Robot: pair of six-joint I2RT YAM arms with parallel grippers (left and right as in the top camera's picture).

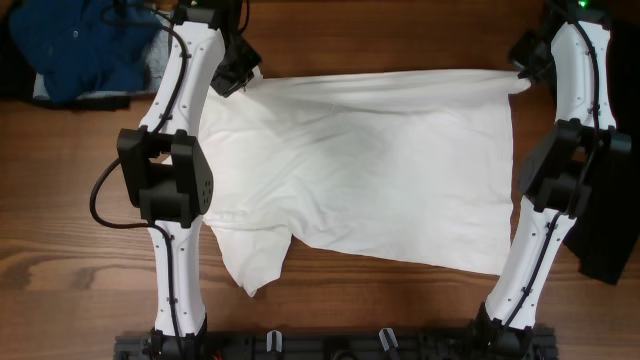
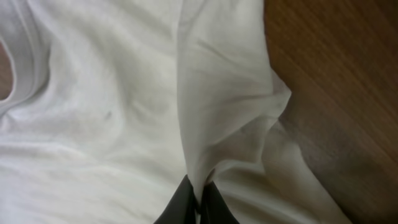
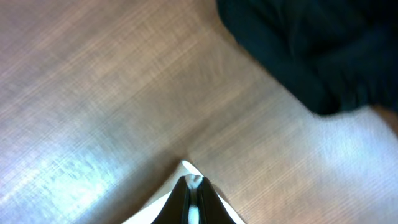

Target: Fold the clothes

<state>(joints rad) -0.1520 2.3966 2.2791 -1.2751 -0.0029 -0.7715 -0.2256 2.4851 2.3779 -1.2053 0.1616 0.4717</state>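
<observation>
A large white T-shirt lies spread across the wooden table, plain side up, no lettering visible. My left gripper is shut on the shirt's far left edge; in the left wrist view its fingers pinch a raised fold of white cloth. My right gripper is shut on the shirt's far right corner; in the right wrist view its fingers clamp a white cloth corner. The far edge is stretched between both grippers. One sleeve points toward the near left.
A blue garment with grey cloth under it is heaped at the far left corner. A black garment lies at the right edge, also in the right wrist view. Bare wood lies left and in front.
</observation>
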